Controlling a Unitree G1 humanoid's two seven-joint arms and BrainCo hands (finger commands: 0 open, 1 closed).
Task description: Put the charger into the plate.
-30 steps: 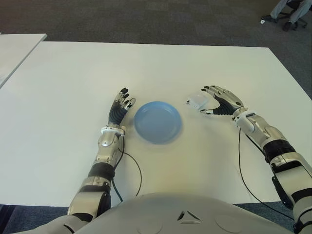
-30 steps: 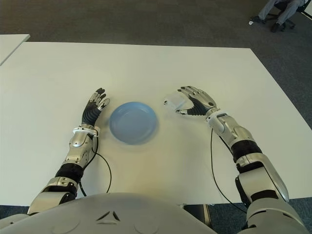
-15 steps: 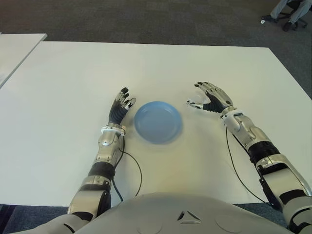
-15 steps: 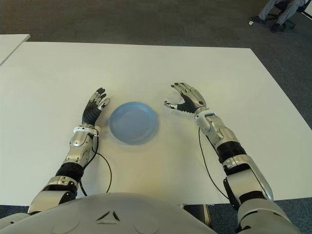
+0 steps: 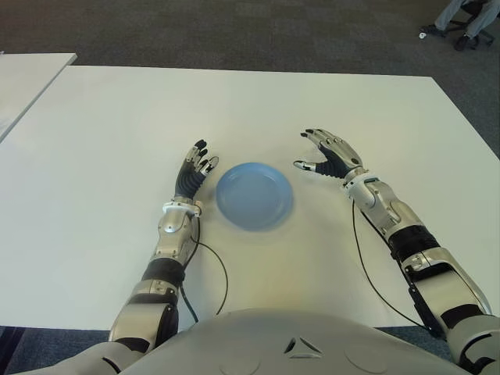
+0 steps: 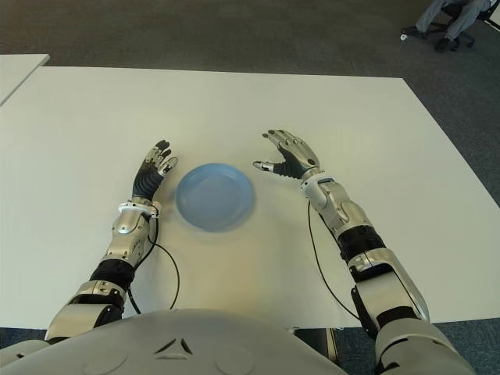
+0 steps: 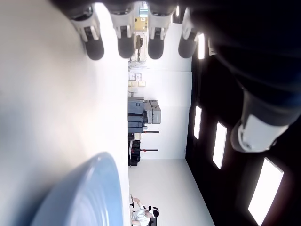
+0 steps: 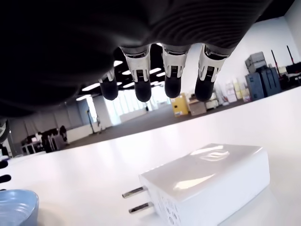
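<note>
White charger (image 8: 207,181) lies flat on table (image 5: 117,125), prongs toward blue plate (image 5: 254,195), under my right hand (image 5: 328,154); fingers spread above it, not touching, poised for grasp; left hand (image 5: 193,173) spread beside plate's left edge, idle.

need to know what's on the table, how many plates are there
1: the blue plate lies on the white table between the left hand and right hand.
</note>
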